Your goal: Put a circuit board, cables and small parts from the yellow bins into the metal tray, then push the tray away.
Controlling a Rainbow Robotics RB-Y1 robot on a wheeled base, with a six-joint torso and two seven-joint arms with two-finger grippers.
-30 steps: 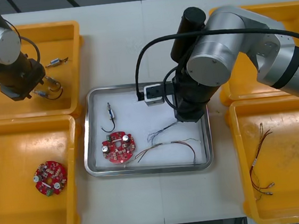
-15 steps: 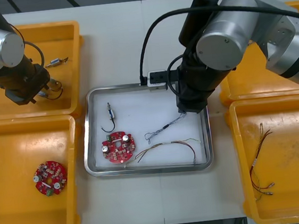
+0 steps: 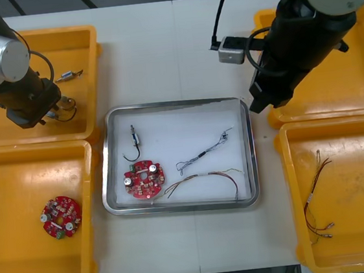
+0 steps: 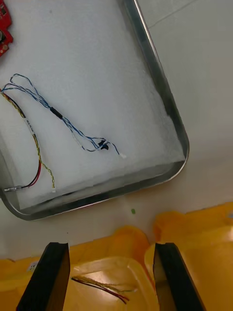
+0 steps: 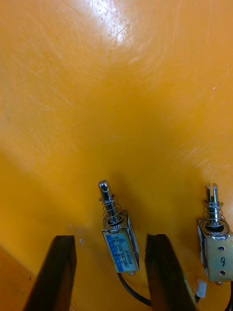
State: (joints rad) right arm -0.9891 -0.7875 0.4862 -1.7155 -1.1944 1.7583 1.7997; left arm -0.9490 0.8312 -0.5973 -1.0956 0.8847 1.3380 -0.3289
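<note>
Already the tray [image 3: 183,207] held a board [image 3: 143,179], a blue-white cable [image 3: 203,152], a red-yellow cable [image 3: 202,175] and a wired part [image 3: 134,139]. It lay just ahead of the right gripper's [image 4: 111,248] fingers, which stood spread and empty above the rims of the right bins [image 4: 194,223]. The left gripper [image 5: 110,239] hung low in the far left bin [image 5: 116,97], fingers apart. A loose part [image 5: 120,245] lay on the bin floor between them, clear of both, and a twin part [image 5: 216,243] just outside one finger.
</note>
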